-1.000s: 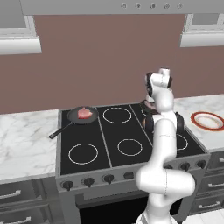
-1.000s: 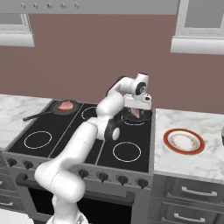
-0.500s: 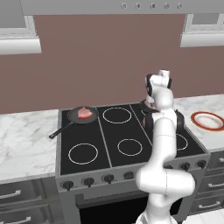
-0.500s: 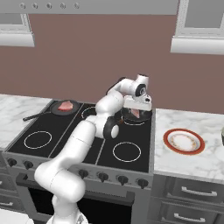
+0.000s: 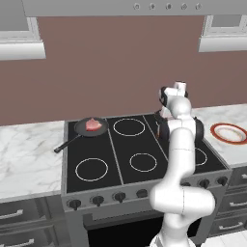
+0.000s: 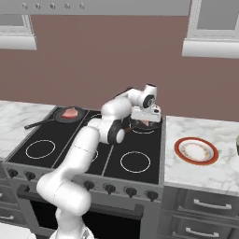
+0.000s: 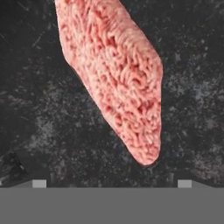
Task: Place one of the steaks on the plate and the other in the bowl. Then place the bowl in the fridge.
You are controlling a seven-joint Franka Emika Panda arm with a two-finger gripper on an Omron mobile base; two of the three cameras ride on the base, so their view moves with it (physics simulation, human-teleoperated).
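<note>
steak [image 7: 118, 83], a long pink slab of coarse meat, lies on a dark speckled surface [image 7: 192, 105] under the wide-spread gripper [image 6: 145, 117].

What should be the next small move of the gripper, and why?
Probably lower straight down and close on the steak. In the hand view it lies flat on a dark pan surface, just ahead of the open gripper, not yet grasped. The plate waits on the counter beside the stove.

Pink steak [image 7: 118, 87] lying flat, plate [image 6: 196, 151] on counter
</note>
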